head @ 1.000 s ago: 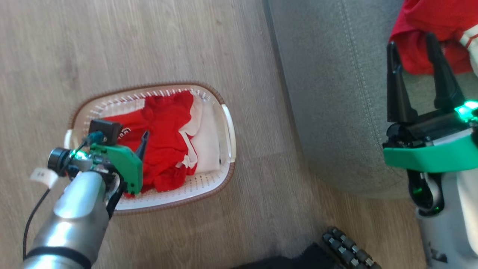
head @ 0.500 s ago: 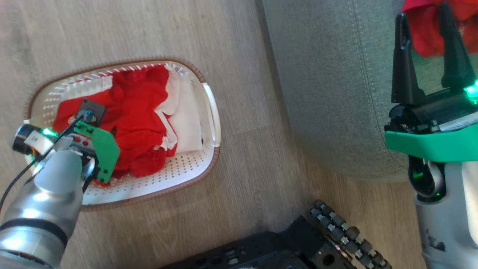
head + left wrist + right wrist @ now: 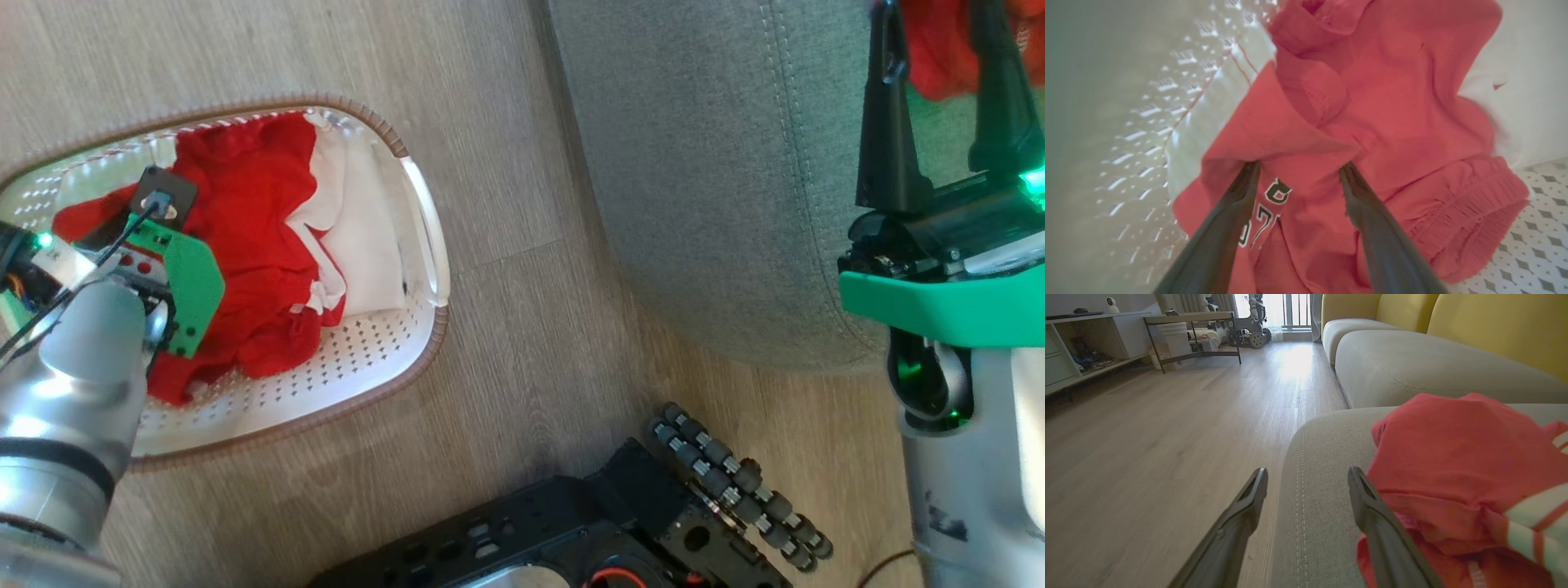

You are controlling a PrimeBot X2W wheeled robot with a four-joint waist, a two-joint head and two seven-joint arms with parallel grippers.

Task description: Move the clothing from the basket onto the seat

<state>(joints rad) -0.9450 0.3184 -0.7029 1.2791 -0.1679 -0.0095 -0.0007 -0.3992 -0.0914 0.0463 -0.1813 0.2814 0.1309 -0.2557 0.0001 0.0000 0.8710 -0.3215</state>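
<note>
The white basket (image 3: pixel 427 245) with a brown rim stands on the wood floor at the left, holding crumpled red and white clothing (image 3: pixel 245 212). My left gripper (image 3: pixel 1300 165) is down inside it, open, with both fingertips at a fold of a red jersey (image 3: pixel 1392 102) with black-and-white lettering. Nothing is pinched between the fingers. The grey seat (image 3: pixel 702 163) lies at the upper right, with more red clothing (image 3: pixel 939 49) on it. My right gripper (image 3: pixel 935 24) hovers open over the seat's edge (image 3: pixel 1314 506), just left of that red clothing (image 3: pixel 1453 457).
My black wheeled base (image 3: pixel 702 490) sits on the floor between basket and seat. Beyond the seat lie another grey cushion (image 3: pixel 1412 363), yellow backrests (image 3: pixel 1494 330), a metal-frame table (image 3: pixel 1192 318) and low shelves (image 3: pixel 1086 339) far back.
The head camera has swung, shifting the whole picture and bringing more of the base into view. My left gripper has sunk deeper into the basket, its fingers now hidden in the head view. The right gripper stays open.
</note>
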